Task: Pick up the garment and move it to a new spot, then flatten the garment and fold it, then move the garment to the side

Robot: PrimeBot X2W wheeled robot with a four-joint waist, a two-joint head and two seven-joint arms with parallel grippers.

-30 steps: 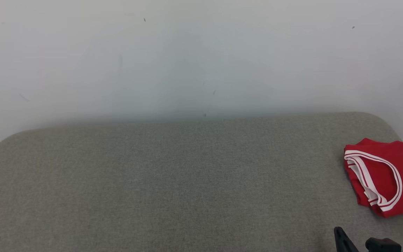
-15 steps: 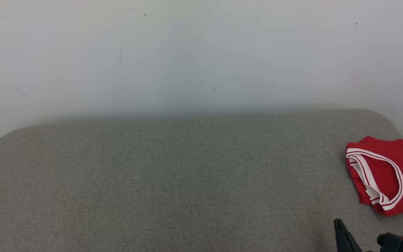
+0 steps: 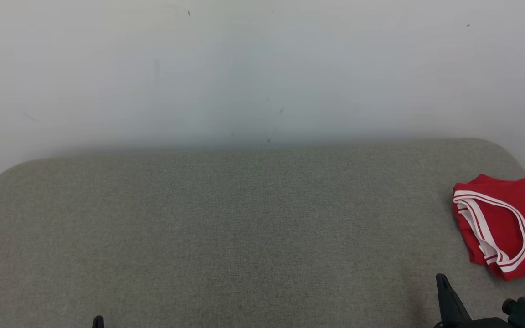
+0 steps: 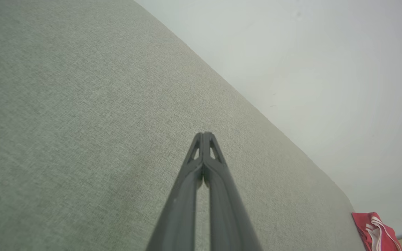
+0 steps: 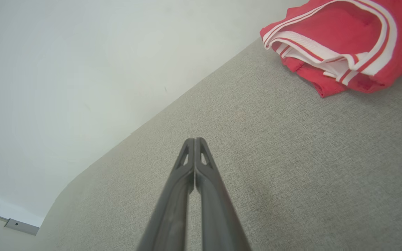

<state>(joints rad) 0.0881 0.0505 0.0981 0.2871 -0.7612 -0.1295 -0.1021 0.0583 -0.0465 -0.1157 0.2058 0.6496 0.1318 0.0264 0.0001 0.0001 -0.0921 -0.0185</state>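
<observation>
The garment (image 3: 504,223) is a red jersey with white-and-red trim, lying folded at the far right of the grey cushioned surface (image 3: 244,228). It also shows in the right wrist view (image 5: 344,45) and, small, in the left wrist view (image 4: 375,230). My right gripper (image 3: 441,279) pokes up at the lower right, below and left of the garment, apart from it. Its fingers (image 5: 194,140) are pressed together and hold nothing. The tip of my left gripper (image 3: 98,320) peeks in at the bottom left. Its fingers (image 4: 203,134) are likewise shut and hold nothing, far from the garment.
A pale wall (image 3: 262,73) rises right behind the surface. The cushion's corners are rounded, at the far left (image 3: 7,177) and far right (image 3: 504,152). A strip of skirting (image 5: 19,226) and floor shows beyond the left end.
The head camera has tilted, so the whole picture slid upward a little. My right gripper now reaches higher into view, and my left gripper's tip has appeared at the bottom edge.
</observation>
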